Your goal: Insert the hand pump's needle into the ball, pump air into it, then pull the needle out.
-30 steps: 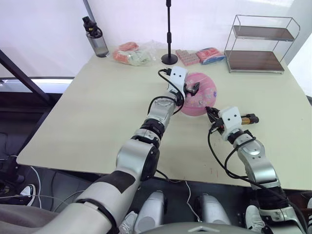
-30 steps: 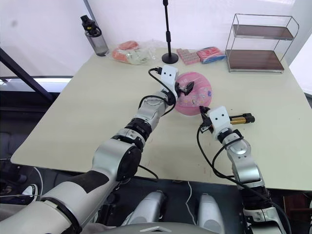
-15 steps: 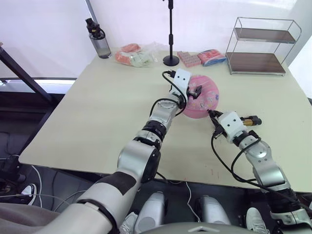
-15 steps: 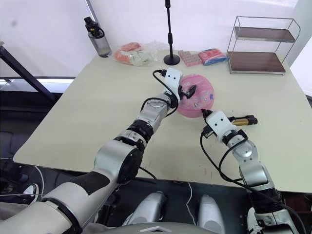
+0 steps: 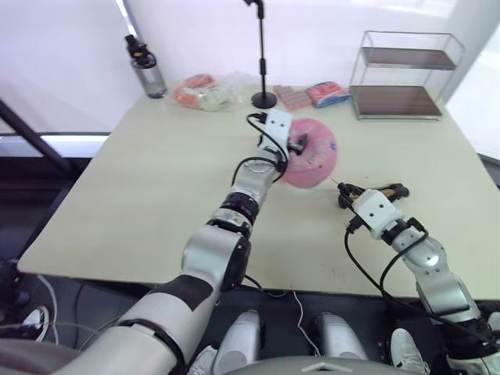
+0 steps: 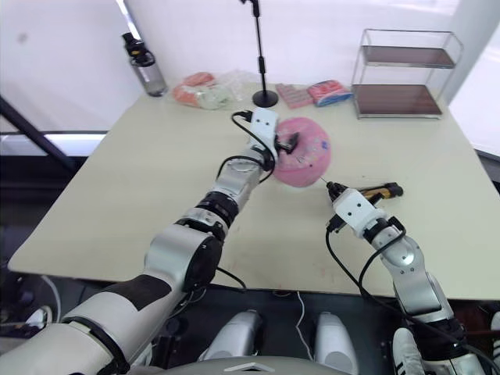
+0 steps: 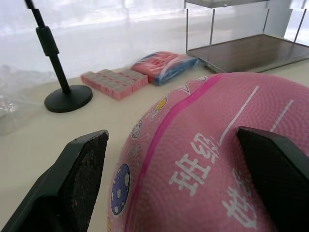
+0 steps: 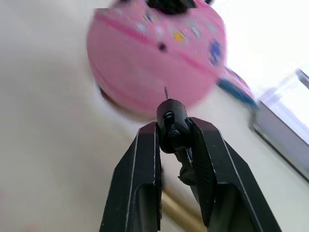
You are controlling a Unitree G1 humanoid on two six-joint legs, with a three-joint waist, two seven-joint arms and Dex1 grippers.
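The ball [image 5: 311,151] sits on the table [image 5: 141,180] just above the centre of the left eye frame, looking saggy rather than fully round. The left gripper [image 5: 298,144] is over its near-left side; in the left wrist view its two fingers [image 7: 79,164] are spread wide with the pink surface bulging up between them. Whether the pads press the ball cannot be told. Judged purpose: to steady the ball so it does not roll when the needle is pulled out.

The right gripper [image 8: 172,126] is at centre-right of the left eye frame, just short of the ball. Its fingers are pressed onto the black fitting at the hose tip, and the needle [image 8: 166,93] sticks out beyond them, aimed at the ball's near face but apart from it. A small dark spot [image 8: 162,47] shows on the ball above the needle line; it may be the valve, though that is not certain. Holding the fitting rather than the barrel appears intended to pull the needle out of the ball.

The pump [image 5: 383,190] lies flat on the table just behind the right gripper, unheld, its hose leading to the pinched fitting.

Assessment: needle just pulled out of the ball; the fitting is to be put down next.
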